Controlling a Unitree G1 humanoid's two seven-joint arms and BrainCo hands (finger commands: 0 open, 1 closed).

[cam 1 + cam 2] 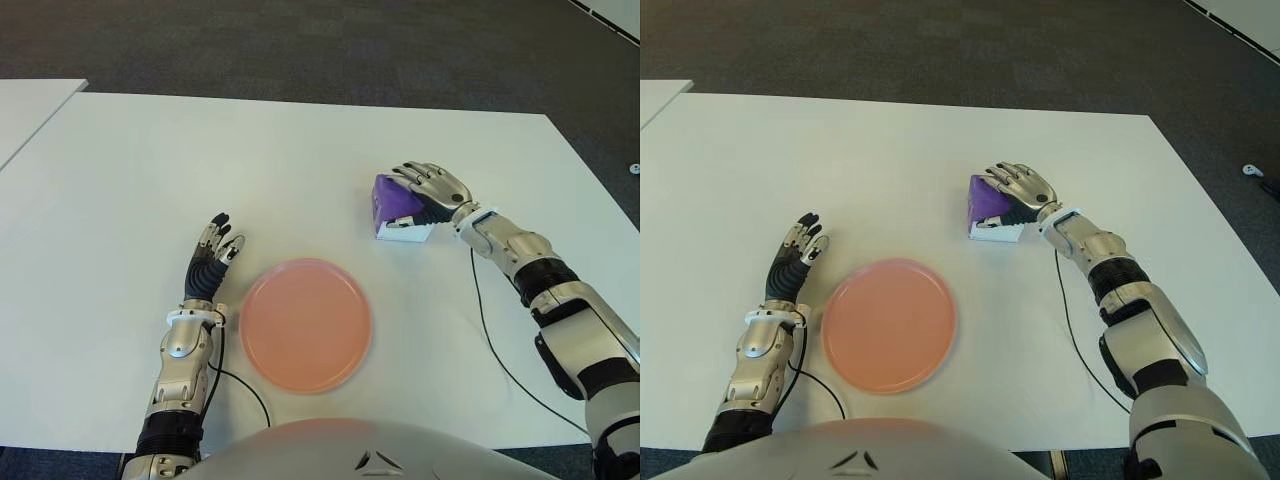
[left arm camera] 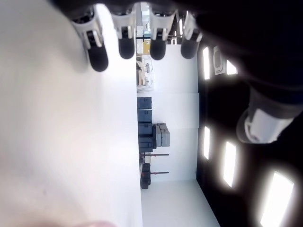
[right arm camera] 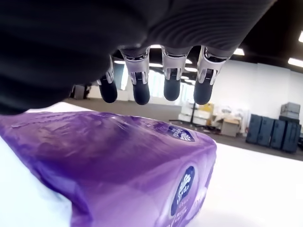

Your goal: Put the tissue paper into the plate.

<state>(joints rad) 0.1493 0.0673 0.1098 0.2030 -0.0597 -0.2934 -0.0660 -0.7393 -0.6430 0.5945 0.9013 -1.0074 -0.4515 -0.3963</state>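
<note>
Step in hand, by the look of it: closing the right hand point(image 1: 432, 187) on the tissue paper pack point(image 1: 396, 207), which lies on the table point(image 1: 130, 170) beyond and to the right of the pink plate point(image 1: 305, 323), well apart from it. Right hand draped over the top of the pack, fingers point(image 3: 141, 90) extended past its far edge and not curled in, nothing gripped yet in the wrist view; whether the palm touches the wrapper cannot be told. Best done by curling those fingers down over the far side and bringing the thumb against the near side, squeezing gently since the soft purple wrapper will likely give, then lifting straight up before swinging towards the plate. Pack tilted, purple face sloping up, white end towards the robot; long axis apparently running roughly across the table, left to right. Left hand point(image 1: 212, 255) idle just left of the plate, fingers spread, holding nothing
</note>
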